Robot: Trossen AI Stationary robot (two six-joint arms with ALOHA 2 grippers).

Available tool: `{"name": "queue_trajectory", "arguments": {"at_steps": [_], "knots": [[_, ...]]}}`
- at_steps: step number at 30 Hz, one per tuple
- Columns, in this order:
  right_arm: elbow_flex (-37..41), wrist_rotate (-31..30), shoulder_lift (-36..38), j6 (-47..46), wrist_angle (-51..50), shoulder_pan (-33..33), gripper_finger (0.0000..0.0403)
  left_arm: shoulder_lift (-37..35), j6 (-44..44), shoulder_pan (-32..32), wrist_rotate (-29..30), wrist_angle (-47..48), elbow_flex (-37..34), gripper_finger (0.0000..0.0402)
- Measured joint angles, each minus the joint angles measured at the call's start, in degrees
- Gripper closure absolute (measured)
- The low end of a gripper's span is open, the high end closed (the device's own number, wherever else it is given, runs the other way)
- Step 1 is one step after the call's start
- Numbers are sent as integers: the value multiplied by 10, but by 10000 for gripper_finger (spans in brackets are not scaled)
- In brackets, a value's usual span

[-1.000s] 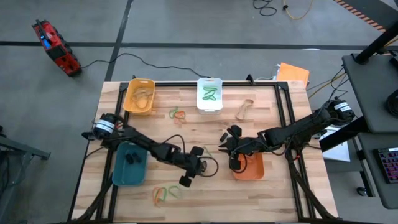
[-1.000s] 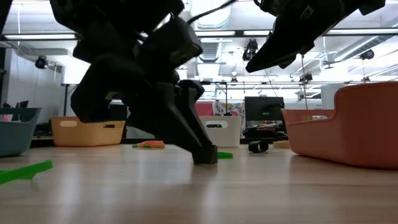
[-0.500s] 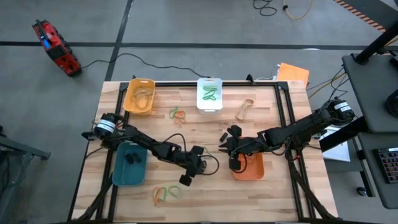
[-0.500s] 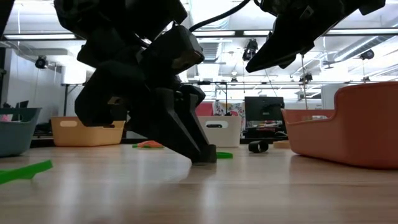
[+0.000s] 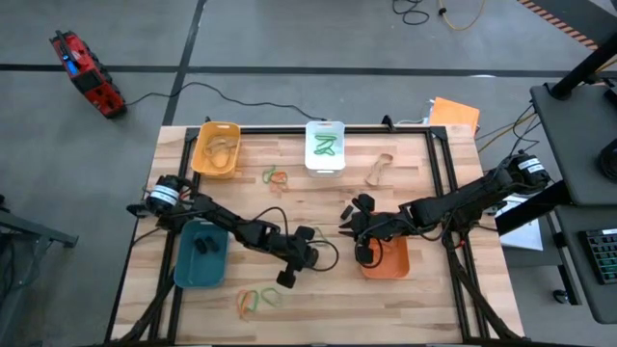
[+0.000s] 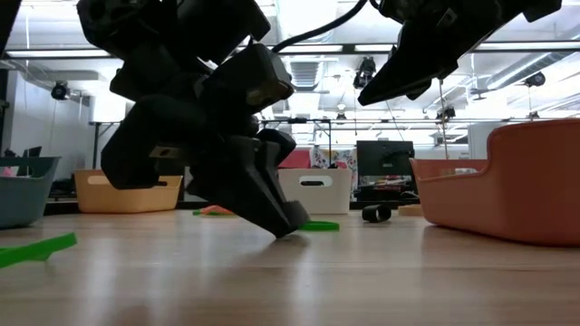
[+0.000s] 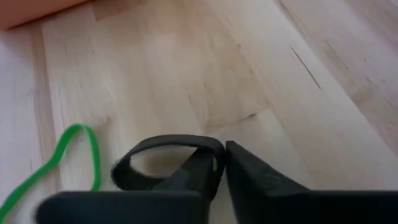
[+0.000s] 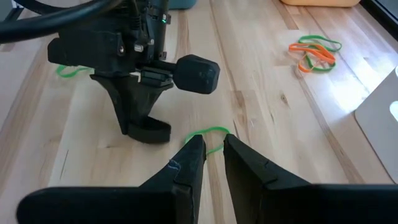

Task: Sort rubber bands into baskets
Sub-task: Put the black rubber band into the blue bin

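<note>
Front edge of the table: pale wood planks, black rail round it, and 1 loose tangle of orange and green rubber bands just inside the near edge, with open wood to either side. Next back, left gripper is down on the wood near the middle, fingers pinched together on a black rubber band, a thin flat loop that bulges out to one side of the tips. A thin green band lies flat just beside it, between the 2 arms. I see the right gripper hanging above the table over that green band, fingers barely parted with nothing between them; clear air under it in the low view. Teal basket sits by the left edge under the left arm, smooth plastic with rounded corners, 2 black bands inside. Orange basket is right of centre, partly under the right arm, same moulded shape. Mid-table is mostly bare. Farther back: an orange and green pair and a tan band, well apart. At the far edge, yellow basket holds tan loops and white basket holds green loops.
</note>
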State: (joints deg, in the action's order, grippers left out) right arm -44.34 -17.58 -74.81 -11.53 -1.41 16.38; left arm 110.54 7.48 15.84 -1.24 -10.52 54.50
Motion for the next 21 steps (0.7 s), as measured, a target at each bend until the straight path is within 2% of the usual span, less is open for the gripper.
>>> {"name": "queue_trajectory", "arguments": {"at_steps": [2, 12, 17, 21], "knots": [[0, 0, 0, 0, 0, 0, 346, 0, 0, 0, -2, 0, 0, 396], [0, 0, 0, 0, 0, 0, 346, -41, 10, 9, 1, 34, 0, 401], [0, -5, 0, 0, 0, 0, 346, -100, 0, 27, 2, 127, 0, 401], [0, -5, 0, 0, 0, 0, 346, -170, -56, 51, 1, 251, 0, 401]]}}
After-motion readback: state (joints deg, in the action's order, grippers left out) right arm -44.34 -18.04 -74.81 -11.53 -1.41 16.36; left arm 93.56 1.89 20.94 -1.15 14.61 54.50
